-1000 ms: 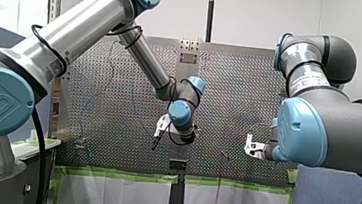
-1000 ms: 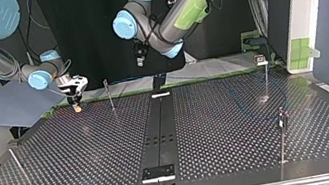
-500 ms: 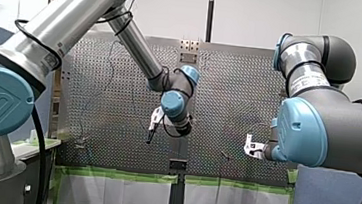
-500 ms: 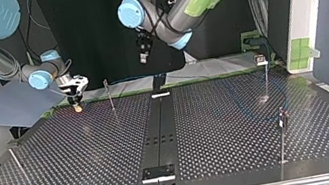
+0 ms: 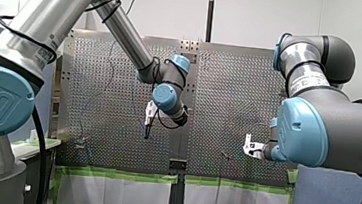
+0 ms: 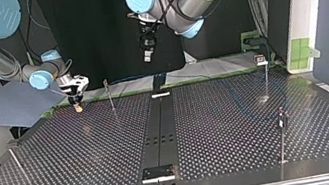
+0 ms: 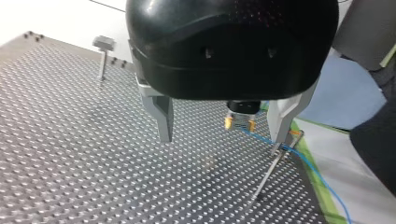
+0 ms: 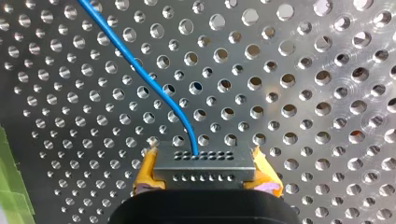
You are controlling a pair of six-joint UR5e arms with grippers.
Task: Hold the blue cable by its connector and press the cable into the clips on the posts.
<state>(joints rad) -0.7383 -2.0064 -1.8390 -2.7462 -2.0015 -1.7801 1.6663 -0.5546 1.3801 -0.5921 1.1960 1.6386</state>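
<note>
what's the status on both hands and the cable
Left hand open, empty, high over the table. Right hand shut on the connector, blue cable trailing off. Nothing between it and nearest post.

Thin blue cable [image 8: 150, 84] leaves a grey, hole-dotted connector [image 8: 204, 164] clamped in my right claw [image 8: 205, 178]; slender upright posts [image 6: 109, 94] stand well apart on the desk [image 6: 219, 129].

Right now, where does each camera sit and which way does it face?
Front: behind my left arm and right arm, facing over the table.
Top: across the table, facing both, sides crossed.
Left wrist: past the open left pincer toward the right pincer.
Right wrist: down the right pincer, shut on the connector.
Both wrist views share the blue cable.
</note>
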